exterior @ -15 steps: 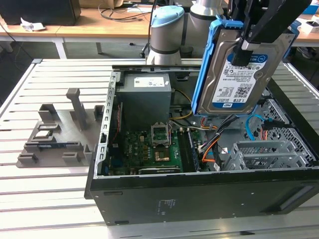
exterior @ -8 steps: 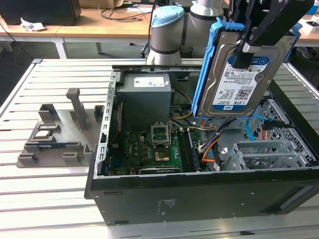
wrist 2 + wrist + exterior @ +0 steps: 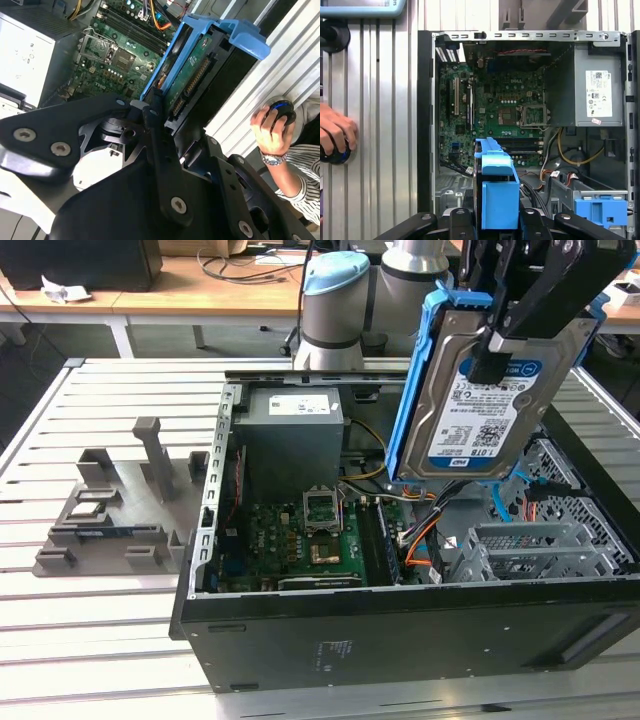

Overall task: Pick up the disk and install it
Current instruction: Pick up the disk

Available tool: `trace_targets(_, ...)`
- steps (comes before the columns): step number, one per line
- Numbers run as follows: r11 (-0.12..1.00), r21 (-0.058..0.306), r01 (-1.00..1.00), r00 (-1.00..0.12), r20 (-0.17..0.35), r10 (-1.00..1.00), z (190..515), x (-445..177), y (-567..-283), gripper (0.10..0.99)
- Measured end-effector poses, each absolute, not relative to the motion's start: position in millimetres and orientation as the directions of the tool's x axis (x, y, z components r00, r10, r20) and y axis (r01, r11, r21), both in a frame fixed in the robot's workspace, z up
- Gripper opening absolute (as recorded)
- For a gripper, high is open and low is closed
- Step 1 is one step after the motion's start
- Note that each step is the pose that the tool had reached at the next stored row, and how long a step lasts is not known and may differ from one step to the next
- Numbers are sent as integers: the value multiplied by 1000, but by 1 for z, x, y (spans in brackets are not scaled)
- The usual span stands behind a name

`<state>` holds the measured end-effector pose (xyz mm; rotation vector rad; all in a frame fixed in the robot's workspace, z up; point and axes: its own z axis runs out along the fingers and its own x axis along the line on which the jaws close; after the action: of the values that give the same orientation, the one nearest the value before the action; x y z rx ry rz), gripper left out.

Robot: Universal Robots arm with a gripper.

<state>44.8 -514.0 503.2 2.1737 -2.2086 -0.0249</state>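
Gripper (image 3: 497, 340) clamped on disk (image 3: 478, 405), fingers pinching its two flat faces. Disk is airborne, near upright, slightly tilted, label facing cam in exterior view. It hangs over the drive cage (image 3: 545, 545) end of the open PC case (image 3: 400, 625), clear of it. PSU (image 3: 290, 430) + mobo (image 3: 300, 535) lie lower down. Person's hand (image 3: 270, 131) on black puck (image 3: 282, 111) beside case.
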Motion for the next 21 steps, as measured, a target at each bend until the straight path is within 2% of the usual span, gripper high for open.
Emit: trace_targets(21,14,41,-999,-13,20,-1000,496,45,-530,365)
